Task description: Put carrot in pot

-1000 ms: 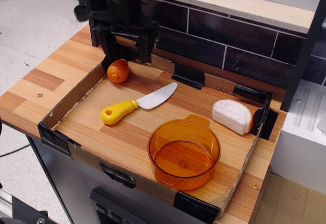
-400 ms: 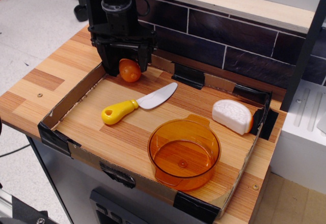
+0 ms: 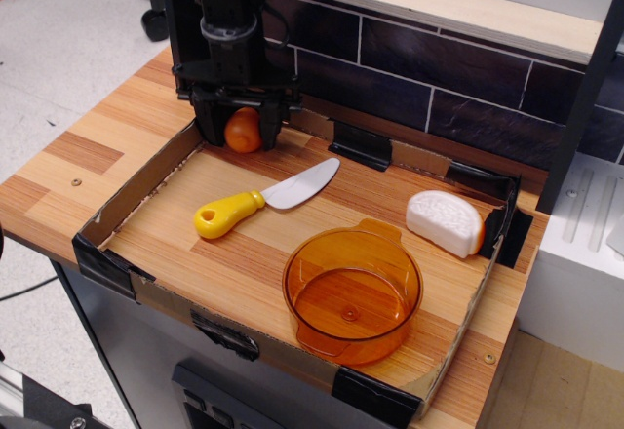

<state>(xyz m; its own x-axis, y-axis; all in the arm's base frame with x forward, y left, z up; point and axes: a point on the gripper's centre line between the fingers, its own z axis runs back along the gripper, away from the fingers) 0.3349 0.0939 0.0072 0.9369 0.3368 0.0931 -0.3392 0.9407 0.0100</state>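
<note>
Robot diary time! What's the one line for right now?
phase: grasping | gripper: closing on carrot | pot: empty | toy knife: between them

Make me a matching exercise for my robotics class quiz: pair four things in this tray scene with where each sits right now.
Things:
1. stubby orange plastic carrot
2. translucent amber plastic pot
3. yellow-handled toy knife
4. white wedge-shaped toy

Places:
A. near the tray's right wall
B. between the black pincer's fingers
C. front of tray, empty
D. flat, mid-tray

Pairs: 1-B, 2-C, 3-D, 4-A
</note>
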